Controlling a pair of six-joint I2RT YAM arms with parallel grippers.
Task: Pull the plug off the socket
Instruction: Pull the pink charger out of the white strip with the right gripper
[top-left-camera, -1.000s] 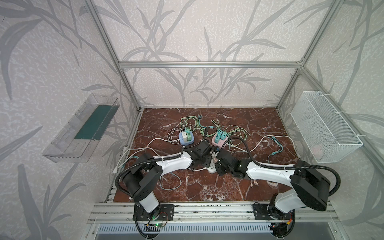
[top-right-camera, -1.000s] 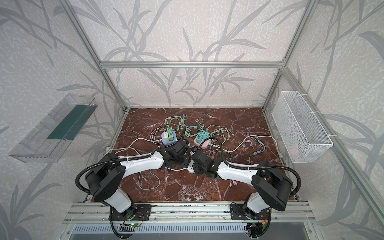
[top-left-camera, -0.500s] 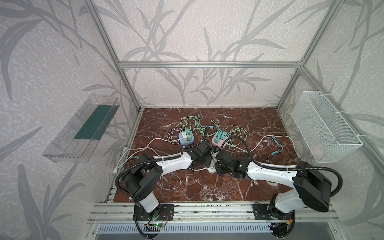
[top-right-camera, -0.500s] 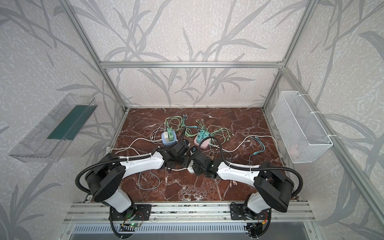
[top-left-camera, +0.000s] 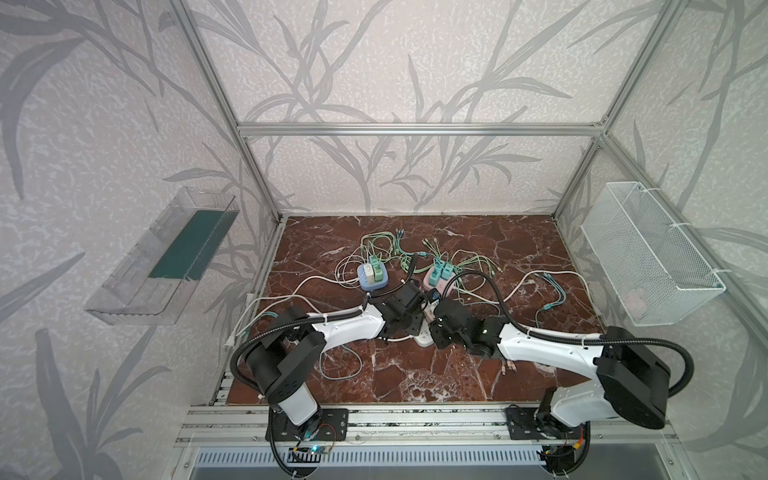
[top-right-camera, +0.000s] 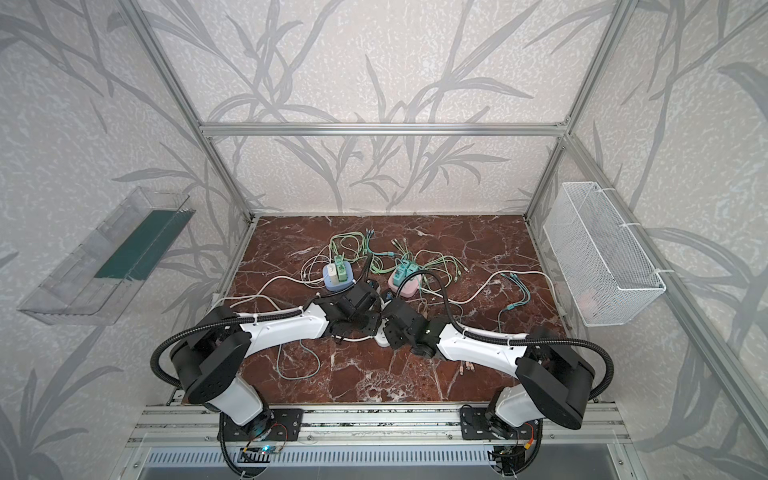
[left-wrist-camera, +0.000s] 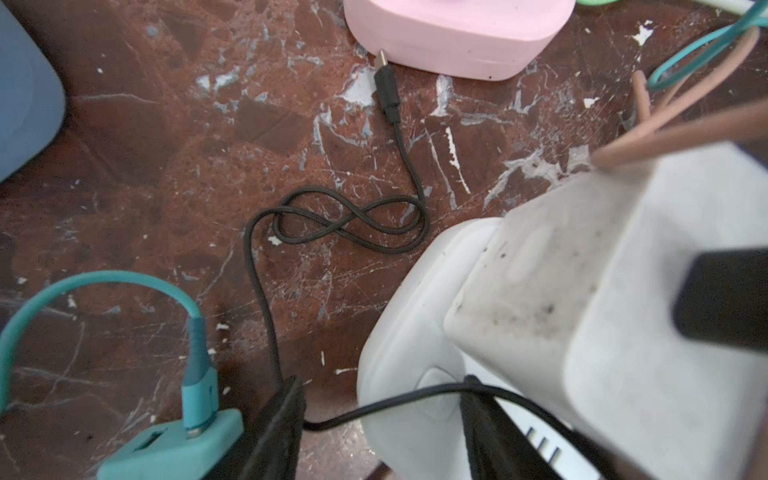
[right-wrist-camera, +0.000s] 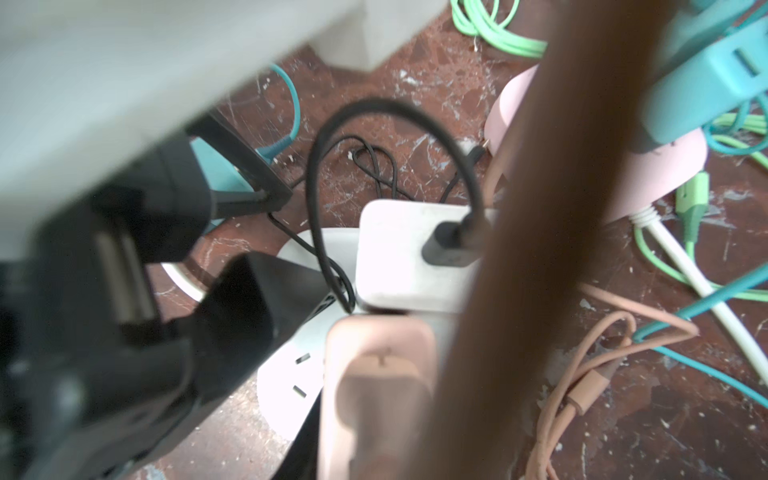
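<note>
Bare marble floor (top-left-camera: 415, 374) at front; white socket (left-wrist-camera: 399, 332), blue cube (top-left-camera: 372, 279), pink cube (top-left-camera: 441, 284), cable tangle (top-left-camera: 390, 245) mid-floor.

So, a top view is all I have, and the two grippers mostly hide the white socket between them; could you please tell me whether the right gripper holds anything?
Observer: Yes, the right gripper is shut on a peach plug standing on the white socket.
Operator: Thanks. Does the left gripper clamp the socket?
Observer: No, the left gripper is open: one finger lies on the socket's top, the other hangs beside it.
Operator: Is anything else plugged in?
Observer: A white adapter with a black cable sits beside the peach plug on the same socket.
</note>
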